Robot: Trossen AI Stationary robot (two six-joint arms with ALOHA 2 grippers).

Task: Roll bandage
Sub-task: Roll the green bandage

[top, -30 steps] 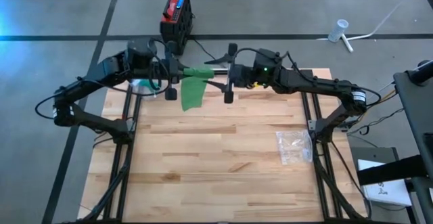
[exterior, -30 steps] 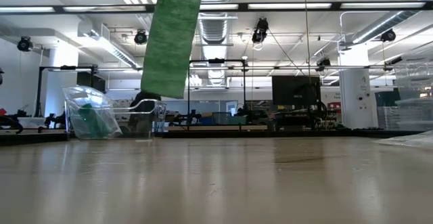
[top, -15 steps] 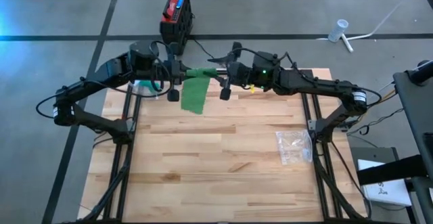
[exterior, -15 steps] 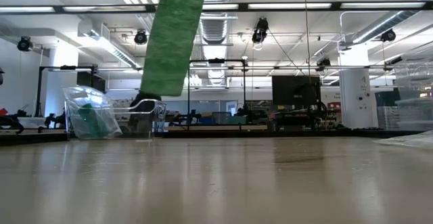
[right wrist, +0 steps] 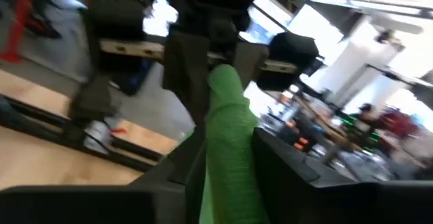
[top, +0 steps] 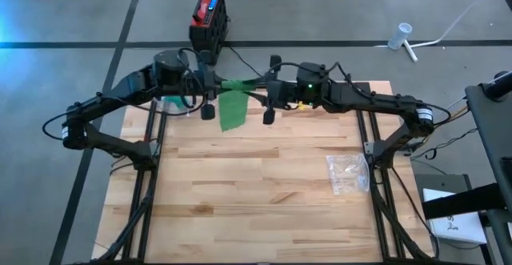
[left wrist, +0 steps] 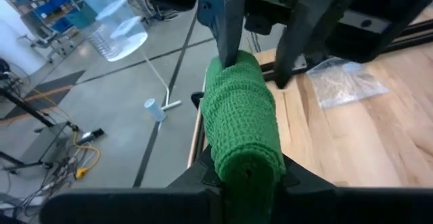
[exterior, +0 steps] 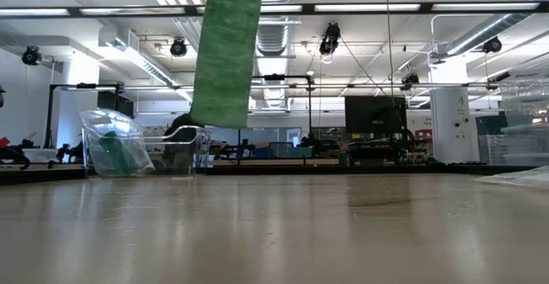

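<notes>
Above the wooden counter (top: 256, 185), the green bandage (top: 233, 109) hangs. Left gripper (top: 210, 85) fingers clamp one end. Right gripper (top: 270, 87) fingers are closing around the other.

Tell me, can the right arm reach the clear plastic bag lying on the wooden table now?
Probably not right away. The right gripper is busy at the green bandage, stretched from the left gripper. The clear plastic bag lies unobstructed on the wooden table.

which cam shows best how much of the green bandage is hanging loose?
Low view: the green bandage tail hangs flat-on, its lower end well clear of the table. High view foreshortens the tail between the left tool and right tool. Both wrist views show only the stretch between the tools, not the tail.
</notes>
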